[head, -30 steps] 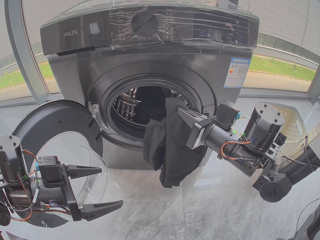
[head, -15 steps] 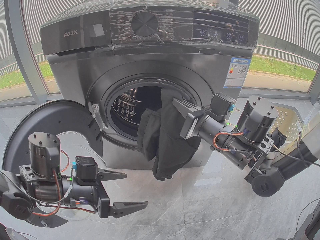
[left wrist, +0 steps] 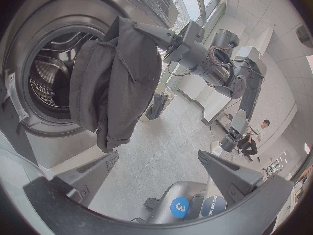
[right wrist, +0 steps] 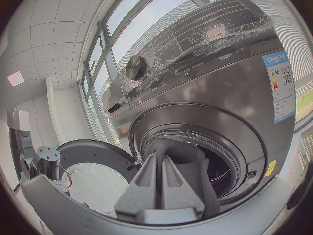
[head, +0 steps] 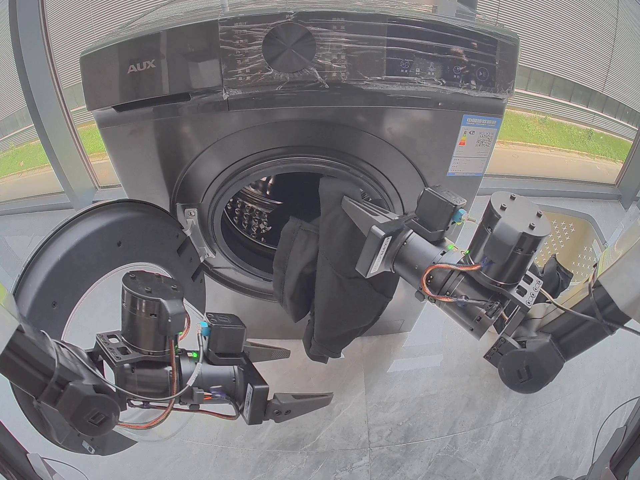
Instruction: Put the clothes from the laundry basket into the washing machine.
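Clothing hangs at the washing machine mouth, pinched tight by the right gripper; the left gripper gapes wide, empty.

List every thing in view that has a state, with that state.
washing machine door: swung wide open.
dark garment: gripped, hanging at the drum mouth, mostly outside.
right gripper: shut on the dark garment.
left gripper: open, empty.
laundry basket: standing on the floor, dark cloth draped over its rim.
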You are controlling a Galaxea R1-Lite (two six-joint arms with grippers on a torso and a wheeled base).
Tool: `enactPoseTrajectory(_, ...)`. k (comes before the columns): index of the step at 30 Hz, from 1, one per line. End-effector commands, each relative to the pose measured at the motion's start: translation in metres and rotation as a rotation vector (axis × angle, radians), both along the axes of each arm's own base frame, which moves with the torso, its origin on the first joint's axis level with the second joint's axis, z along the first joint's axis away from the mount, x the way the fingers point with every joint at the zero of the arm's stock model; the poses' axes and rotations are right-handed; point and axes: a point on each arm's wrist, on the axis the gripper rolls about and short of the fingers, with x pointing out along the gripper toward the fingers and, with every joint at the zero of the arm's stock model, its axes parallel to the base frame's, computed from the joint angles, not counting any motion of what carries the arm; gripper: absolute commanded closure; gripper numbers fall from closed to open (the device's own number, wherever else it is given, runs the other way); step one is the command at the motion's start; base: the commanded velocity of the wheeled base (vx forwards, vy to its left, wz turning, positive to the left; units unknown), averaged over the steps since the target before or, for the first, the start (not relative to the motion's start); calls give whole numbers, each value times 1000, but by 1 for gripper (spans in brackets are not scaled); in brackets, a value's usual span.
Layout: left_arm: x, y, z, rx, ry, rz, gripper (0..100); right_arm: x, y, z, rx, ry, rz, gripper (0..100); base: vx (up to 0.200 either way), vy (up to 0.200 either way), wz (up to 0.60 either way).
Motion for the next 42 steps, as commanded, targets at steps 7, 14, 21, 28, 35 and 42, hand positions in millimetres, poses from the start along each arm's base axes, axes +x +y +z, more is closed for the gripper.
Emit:
enactPoseTrajectory(7, 22, -16, -35, 31, 50, 13, 0, -2, 0, 1, 15, -14, -15, 100, 0, 0, 0)
enactPoseTrajectory(14, 39, -27, -45, 20, 38, 21, 0, -3, 0, -2, 12, -10, -12, 100, 0, 0, 0)
enactPoseTrajectory(21, 55, -34, -64, 19, 6, 70, 0, -4, -1, -2, 19, -17, -12, 100, 0, 0, 0)
enactPoseTrajectory(28, 61, -38, -71, 18, 5, 70, 0, -7, 1, -3, 18, -16, -3, 100, 0, 0, 0)
enactPoseTrajectory(35, 73, -46, -72, -9, -32, 72, 0, -10, 4, -4, 24, -22, 6, 100, 0, 0, 0)
enactPoseTrajectory(42, 82, -51, -74, -17, -99, 145, 0, -9, 5, -7, 22, -20, 6, 100, 0, 0, 0)
